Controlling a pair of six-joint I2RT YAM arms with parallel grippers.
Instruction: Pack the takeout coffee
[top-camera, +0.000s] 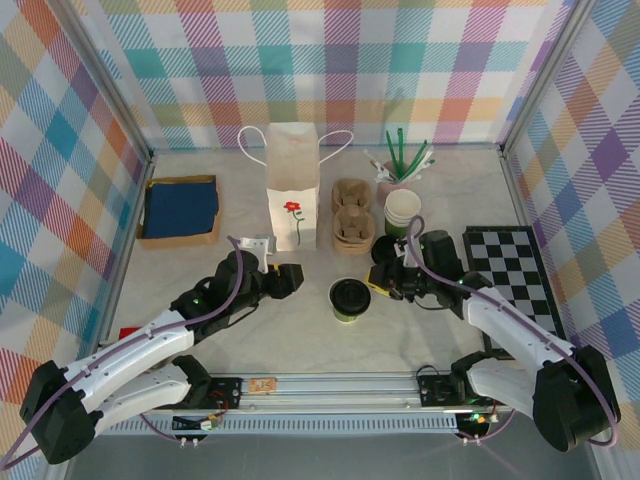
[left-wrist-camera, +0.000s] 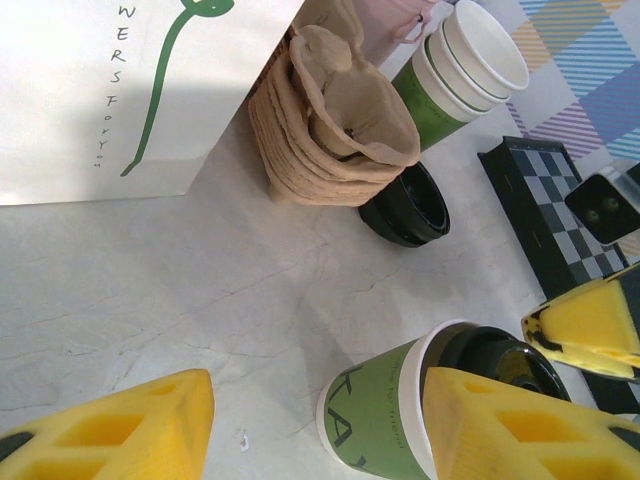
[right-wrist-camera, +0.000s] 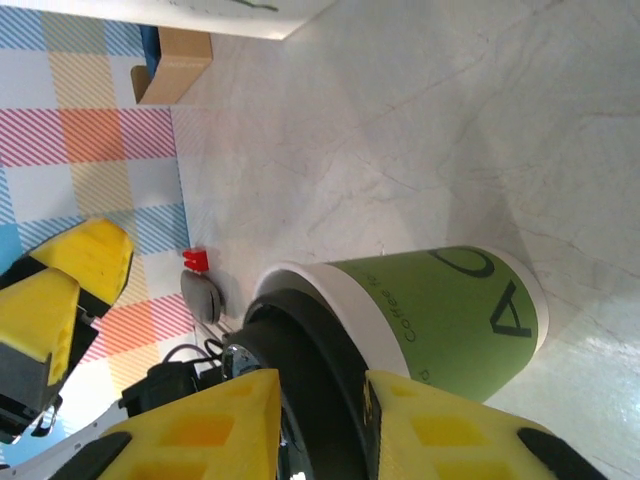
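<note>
Yellow foam jaws of right gripper (right-wrist-camera: 320, 400) are beside round-lidded takeout coffee (right-wrist-camera: 440, 310); left gripper (left-wrist-camera: 315, 395) gapes.

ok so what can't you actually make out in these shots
- white paper bag lettering: left wrist view, cut off by the top edge
- takeout coffee print: left wrist view, cut by the bottom edge and the left gripper
- whether the right gripper presses the black lid: right wrist view, its own fingers hide the contact
- blue item in the cardboard box: top view, too small to identify
</note>
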